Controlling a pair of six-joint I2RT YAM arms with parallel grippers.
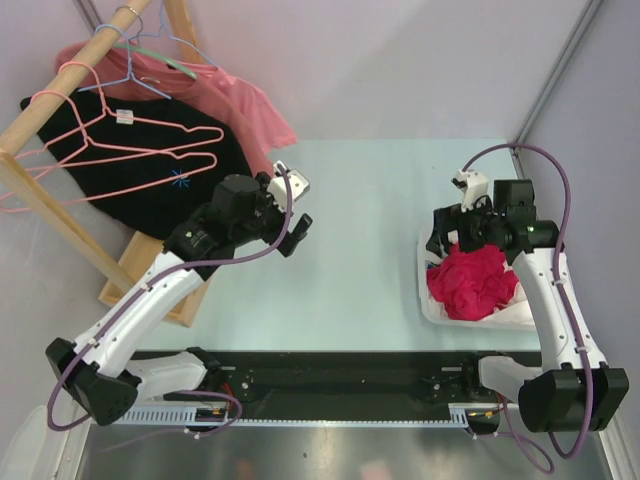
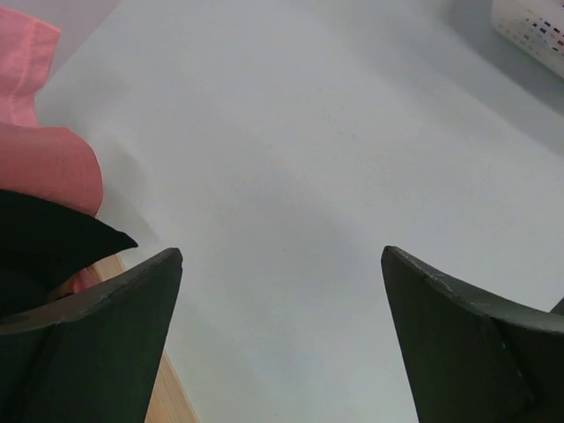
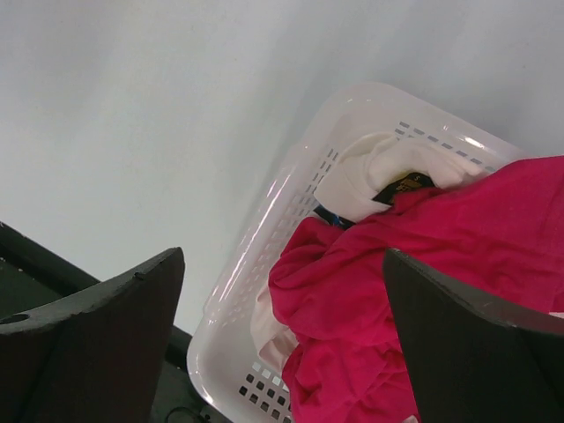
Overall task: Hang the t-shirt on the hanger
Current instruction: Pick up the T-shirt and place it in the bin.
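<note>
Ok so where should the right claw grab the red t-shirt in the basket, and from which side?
Pinch a raised fold atop the crumpled t-shirt, coming straight down. It is heaped in the white basket, whose walls block a sideways approach; a white garment lies beside it, so a high fold probably lifts the shirt alone. The right claw is open.
</note>
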